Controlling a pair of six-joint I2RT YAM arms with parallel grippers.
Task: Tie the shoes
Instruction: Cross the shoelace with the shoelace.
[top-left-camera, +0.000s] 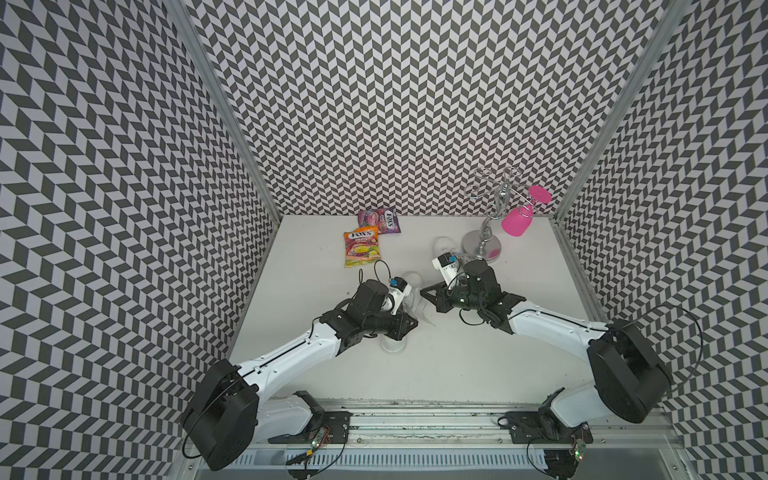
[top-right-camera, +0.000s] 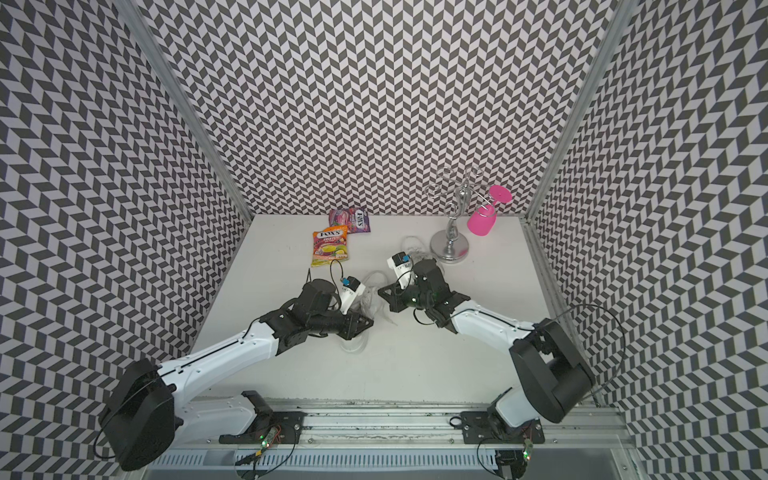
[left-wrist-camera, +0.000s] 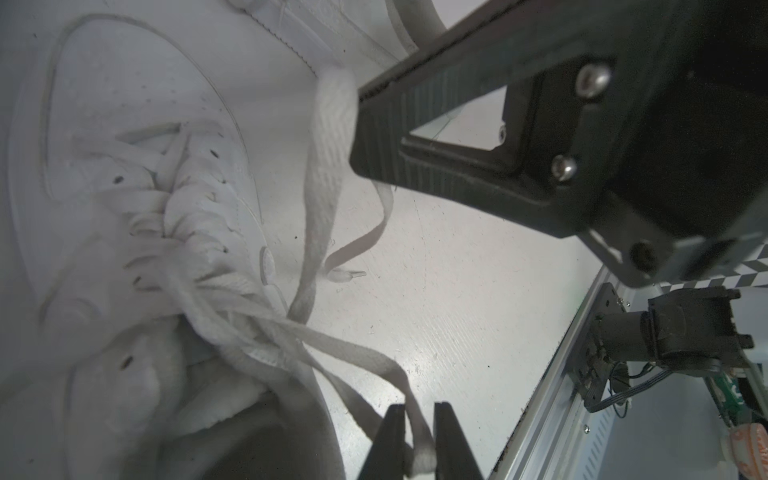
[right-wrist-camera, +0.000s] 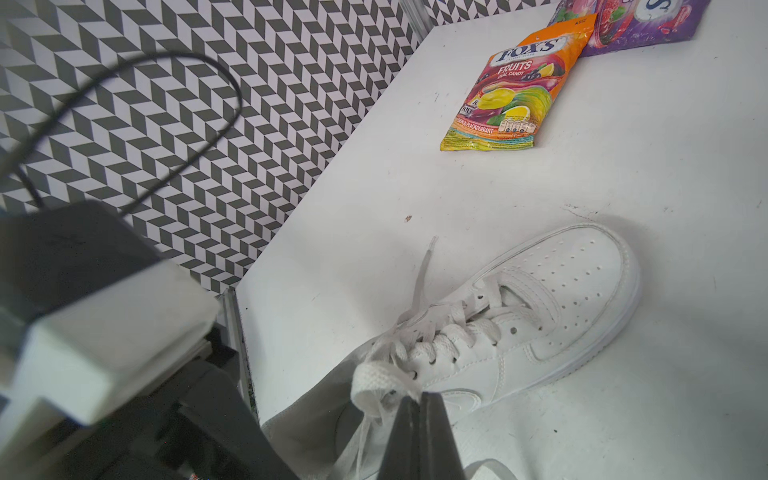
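Between the left gripper (left-wrist-camera: 419, 440) fingers, slightly parted, one lace (left-wrist-camera: 353, 361) runs loose, likely just slackened. Right gripper (right-wrist-camera: 419, 399) pinches a folded lace loop (right-wrist-camera: 374, 380) shut, holding tension over the shoe (right-wrist-camera: 540, 316) mid-table. Second shoe (top-left-camera: 442, 245) sits near the glass rack (top-left-camera: 482, 249). Candy bags (top-left-camera: 361, 247) well apart; arms crowd the knot.

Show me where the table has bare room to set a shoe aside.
Free: the near strip of table between both arms and the front rail, and the right side below the glass stand. Crowded: the middle, around the shoe, and by the candy bags.
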